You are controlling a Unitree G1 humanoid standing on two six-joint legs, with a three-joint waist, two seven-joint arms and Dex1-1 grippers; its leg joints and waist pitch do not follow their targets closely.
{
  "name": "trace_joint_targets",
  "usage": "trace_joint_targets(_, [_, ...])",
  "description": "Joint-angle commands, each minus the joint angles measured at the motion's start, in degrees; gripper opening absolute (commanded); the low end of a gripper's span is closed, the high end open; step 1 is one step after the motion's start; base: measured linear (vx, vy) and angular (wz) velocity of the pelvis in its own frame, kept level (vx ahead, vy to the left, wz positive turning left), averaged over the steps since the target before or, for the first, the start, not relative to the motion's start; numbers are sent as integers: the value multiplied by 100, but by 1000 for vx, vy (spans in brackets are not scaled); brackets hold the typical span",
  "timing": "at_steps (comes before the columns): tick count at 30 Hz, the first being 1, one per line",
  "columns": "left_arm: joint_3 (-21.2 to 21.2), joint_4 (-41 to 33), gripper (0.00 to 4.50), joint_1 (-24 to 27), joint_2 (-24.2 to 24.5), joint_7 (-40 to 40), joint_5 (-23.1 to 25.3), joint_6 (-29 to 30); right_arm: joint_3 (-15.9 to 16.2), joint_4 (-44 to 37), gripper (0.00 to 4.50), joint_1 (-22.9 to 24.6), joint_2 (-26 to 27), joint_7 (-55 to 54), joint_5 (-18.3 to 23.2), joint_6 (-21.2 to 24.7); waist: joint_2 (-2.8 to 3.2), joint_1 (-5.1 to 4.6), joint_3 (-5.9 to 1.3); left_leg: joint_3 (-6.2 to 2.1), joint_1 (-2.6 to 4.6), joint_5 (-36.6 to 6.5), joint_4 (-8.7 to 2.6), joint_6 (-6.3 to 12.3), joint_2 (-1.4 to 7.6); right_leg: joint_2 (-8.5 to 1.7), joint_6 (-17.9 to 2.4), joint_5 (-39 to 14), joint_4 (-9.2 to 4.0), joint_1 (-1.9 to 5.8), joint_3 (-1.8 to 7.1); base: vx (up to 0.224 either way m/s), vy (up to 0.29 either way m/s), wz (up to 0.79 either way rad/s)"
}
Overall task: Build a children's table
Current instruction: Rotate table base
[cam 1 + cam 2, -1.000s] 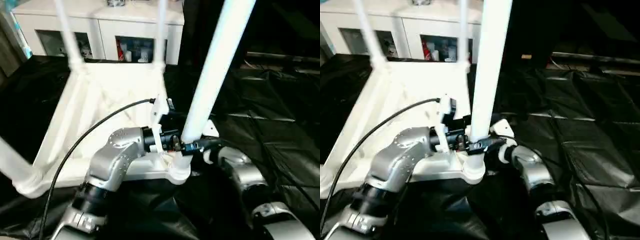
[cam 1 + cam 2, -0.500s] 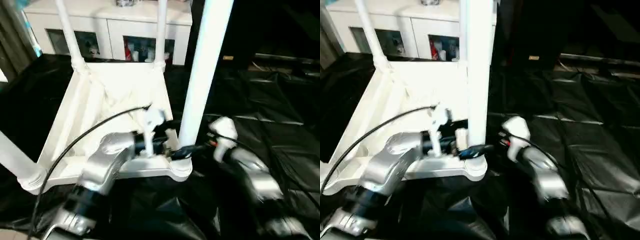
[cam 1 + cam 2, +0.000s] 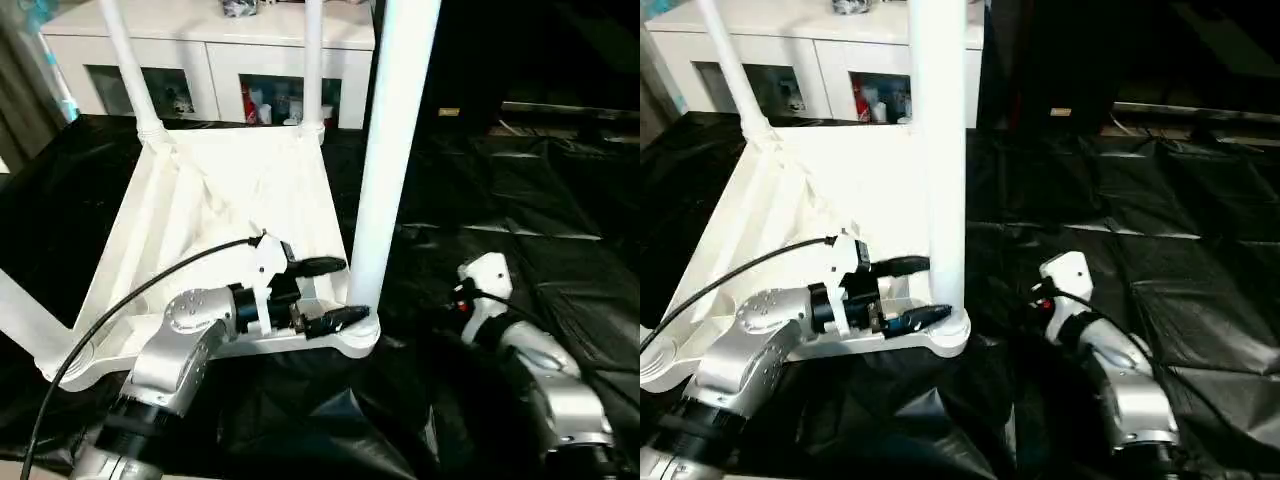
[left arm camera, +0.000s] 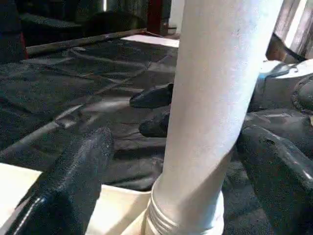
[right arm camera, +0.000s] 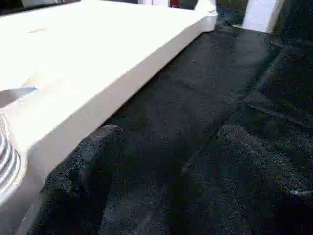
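The white children's table (image 3: 230, 190) lies upside down on a black sheet, with legs standing in its corner sockets. The near right leg (image 3: 390, 150) rises upright from its socket (image 3: 357, 342). My left gripper (image 3: 335, 292) is open at that leg's base. In the left wrist view its fingers (image 4: 73, 171) stand on either side of the leg (image 4: 210, 98) with gaps showing. My right gripper (image 5: 168, 134) is open and holds nothing. It hangs low over the sheet to the right of the table's edge (image 5: 98, 93), and its fingertips (image 4: 151, 98) show behind the leg.
A white cabinet with glass doors (image 3: 250, 60) stands behind the table. Wrinkled black sheeting (image 3: 520, 200) covers the floor to the right. A black cable (image 3: 150, 290) loops from my left arm across the table's near left side. The near left leg (image 3: 25, 320) slants out left.
Both grippers were at the near right leg's base. My right gripper has let go and drawn back to the right, the left has opened, and the leg now stands upright instead of tilted.
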Motion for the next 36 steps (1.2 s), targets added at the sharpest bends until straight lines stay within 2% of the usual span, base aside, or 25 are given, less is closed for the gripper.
trace_joint_targets(1, [102, 188, 447, -233, 144, 50, 158, 85, -122, -129, 351, -123, -27, -88, -30, 103, 51, 17, -319, -143, 135, -2592, -477, -109, 128, -176, -599, -3033, -571, 111, 70, 0, 0, 0])
trace_joint_targets(2, [85, 222, 447, -263, 174, 11, 163, 114, -125, -143, 351, -151, -31, -110, -15, 139, 11, -11, -319, -139, 112, -2592, -483, -115, 126, -164, -578, -3008, -587, 119, 65, 0, 0, 0])
trace_joint_targets(3, [89, 262, 447, -301, 200, 1, 176, 111, -117, -153, 351, -187, -31, -129, -12, 172, 38, -9, -328, -160, 100, -2572, -495, -131, 119, -168, -576, -2944, -558, 145, 54, 0, 0, 0])
trace_joint_targets(4, [103, 388, 447, -402, 254, -42, 187, 60, -56, -150, 351, -256, -59, -119, -41, 190, 117, -10, -322, -163, 121, -2644, -500, -152, 118, -167, -606, -2885, -564, 125, 54, 0, 0, 0])
trace_joint_targets(5, [103, 388, 447, -402, 254, -42, 187, 60, -56, -150, 351, -256, -59, -119, -41, 190, 69, -33, -318, -142, 128, -2707, -490, -149, 111, -147, -605, -2899, -597, 105, 49, 0, 0, 0])
trace_joint_targets(7, [138, 569, 447, -569, 309, -130, 175, 30, 35, -67, 351, -349, -118, -73, -105, 171, 61, -20, -336, -135, 159, -2752, -469, -131, 101, -151, -674, -2865, -594, 97, 52, 0, 0, 0])
trace_joint_targets(9, [123, 612, 447, -670, 352, -183, 199, 37, 85, -71, 351, -347, -198, 13, -119, 187, 39, -1, -334, -131, 153, -2695, -472, -103, 112, -157, -735, -2773, -579, 107, 57, 0, 0, 0])
trace_joint_targets(11, [-1, 658, 447, -788, 463, -380, 274, 59, 148, -191, 351, -222, -413, 297, -76, 273, -13, 22, -338, -116, 155, -2587, -462, -62, 122, -160, -792, -2666, -568, 115, 64, 0, 0, 0])
trace_joint_targets(12, [-26, 670, 447, -804, 484, -414, 292, 57, 158, -215, 351, -193, -453, 356, -64, 289, 24, 59, -343, -114, 158, -2506, -462, -37, 128, -168, -812, -2595, -551, 130, 77, 0, 0, 0])
trace_joint_targets(15, [-215, 696, 447, -836, 665, -644, 416, 171, 191, -336, 351, -93, -639, 535, -54, 385, 42, 92, -356, -99, 144, -2325, -465, 5, 132, -157, -916, -2183, -507, 152, 91, 0, 0, 0])
trace_joint_targets(16, [-361, 707, 447, -856, 816, -867, 503, 220, 226, -473, 351, -11, -823, 761, -1, 511, 72, 91, -364, -102, 135, -2218, -467, 26, 133, -151, -990, -1951, -480, 181, 93, 0, 0, 0])
trace_joint_targets(17, [-424, 694, 420, -865, 889, -977, 525, 281, 257, -551, 351, 33, -922, 888, 19, 567, 68, 102, -372, -100, 132, -2159, -465, 37, 140, -155, -1021, -1830, -469, 195, 93, 0, 0, 0])
trace_joint_targets(18, [-461, 679, 420, -869, 934, -1042, 534, 328, 276, -602, 351, 62, -982, 963, 31, 600, 98, 108, -375, -83, 151, -2100, -452, 67, 142, -150, -1098, -1617, -457, 189, 102, 0, 0, 0])
trace_joint_targets(19, [-492, 673, 412, -877, 968, -1083, 545, 357, 309, -657, 351, 93, -1047, 1055, 44, 625, 89, 107, -380, -85, 142, -2054, -451, 79, 144, -154, -1135, -1531, -443, 205, 98, 0, 0, 0])
trace_joint_targets(20, [-564, 625, 407, -871, 1026, -1144, 587, 366, 385, -811, 351, 168, -1185, 1258, 92, 707, 143, 116, -393, -92, 132, -1956, -447, 99, 139, -170, -1222, -1394, -415, 229, 92, 0, 0, 0])
trace_joint_targets(22, [-605, 579, 377, -862, 1054, -1189, 609, 405, 425, -889, 351, 201, -1252, 1346, 118, 746, 122, 100, -398, -80, 125, -1901, -427, 137, 139, -154, -1305, -1166, -411, 246, 84, 0, 0, 0])
trace_joint_targets(23, [-785, 408, 368, -831, 1116, -1154, 763, 631, 510, -1110, 351, 283, -1389, 1525, 171, 844, 154, 106, -400, -76, 138, -1851, -427, 178, 148, -156, -1356, -1049, -407, 255, 86, 0, 0, 0])
trace_joint_targets(24, [-829, 369, 364, -825, 1129, -1140, 804, 689, 527, -1162, 351, 302, -1418, 1564, 182, 869, 145, 117, -409, -80, 124, -1711, -416, 238, 151, -165, -1391, -931, -381, 285, 86, 0, 0, 0])
trace_joint_targets(25, [-894, 313, 346, -813, 1161, -1103, 879, 762, 542, -1208, 351, 317, -1437, 1580, 178, 888, 143, 116, -410, -73, 120, -1642, -405, 275, 148, -172, -1407, -895, -386, 282, 88, 0, 0, 0])
trace_joint_targets(27, [-937, 254, 331, -803, 1184, -1095, 912, 861, 551, -1240, 351, 324, -1451, 1581, 175, 917, 149, 117, -412, -69, 104, -1540, -396, 326, 136, -176, -1419, -976, -388, 285, 81, 0, 0, 0])
trace_joint_targets(29, [-968, -80, 321, -730, 1175, -1068, 782, 1273, 588, -1290, 351, 312, -1510, 1626, 161, 992, 160, 121, -391, -75, 113, -1694, -413, 245, 146, -183, -1381, -1378, -414, 276, 75, 0, 0, 0])
trace_joint_targets(32, [-1056, -395, 294, -622, 1247, -1020, 787, 1578, 652, -1330, 351, 269, -1567, 1711, 111, 1009, 164, 110, -365, -88, 139, -1998, -433, 151, 148, -173, -1241, -1926, -463, 236, 72, 0, 0, 0])
trace_joint_targets(33, [-1055, -399, 288, -613, 1234, -924, 845, 1599, 667, -1333, 351, 245, -1576, 1730, 103, 1009, 135, 105, -361, -89, 143, -2087, -431, 122, 143, -169, -1159, -2104, -479, 224, 72, 0, 0, 0])
trace_joint_targets(35, [-1089, -423, 267, -601, 1247, -764, 1036, 1671, 705, -1376, 351, 210, -1617, 1762, 108, 1048, 155, 102, -355, -96, 150, -2168, -431, 80, 140, -160, -1072, -2262, -495, 200, 71, 0, 0, 0])
trace_joint_targets(36, [-1096, -424, 256, -601, 1252, -751, 1062, 1676, 708, -1380, 351, 205, -1621, 1765, 109, 1053, 143, 96, -356, -100, 146, -2196, -435, 74, 134, -157, -1010, -2334, -506, 202, 69, 0, 0, 0])
